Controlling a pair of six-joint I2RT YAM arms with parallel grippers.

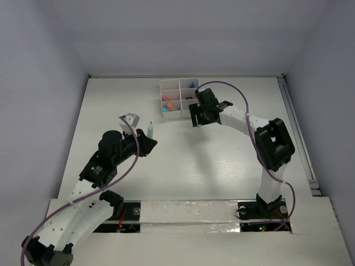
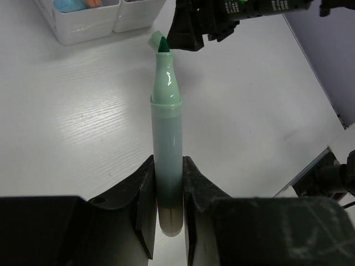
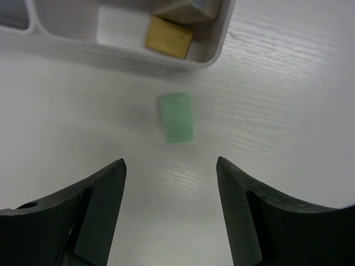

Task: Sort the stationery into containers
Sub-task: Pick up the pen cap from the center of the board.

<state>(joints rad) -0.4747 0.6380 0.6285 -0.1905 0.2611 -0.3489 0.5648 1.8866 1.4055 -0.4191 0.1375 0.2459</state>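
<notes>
uncapped pale-green marker (image 2: 166, 138), clamped at its rear in the left end effector (image 2: 166, 188). its green cap (image 3: 176, 117) lies on the surface (image 3: 266, 83) just beside the white organiser (image 1: 161, 98), which holds a tan eraser (image 3: 169, 37).

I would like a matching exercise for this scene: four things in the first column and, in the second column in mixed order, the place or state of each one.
Column 1
1. pale-green marker
2. green cap
3. tan block
4. right gripper

Column 2
a. open, holding nothing
b. inside a compartment of the organiser box
c. clamped in the left gripper, tip uncovered
d. loose outside the box, near its wall

Pairs: 1-c; 2-d; 3-b; 4-a
</notes>
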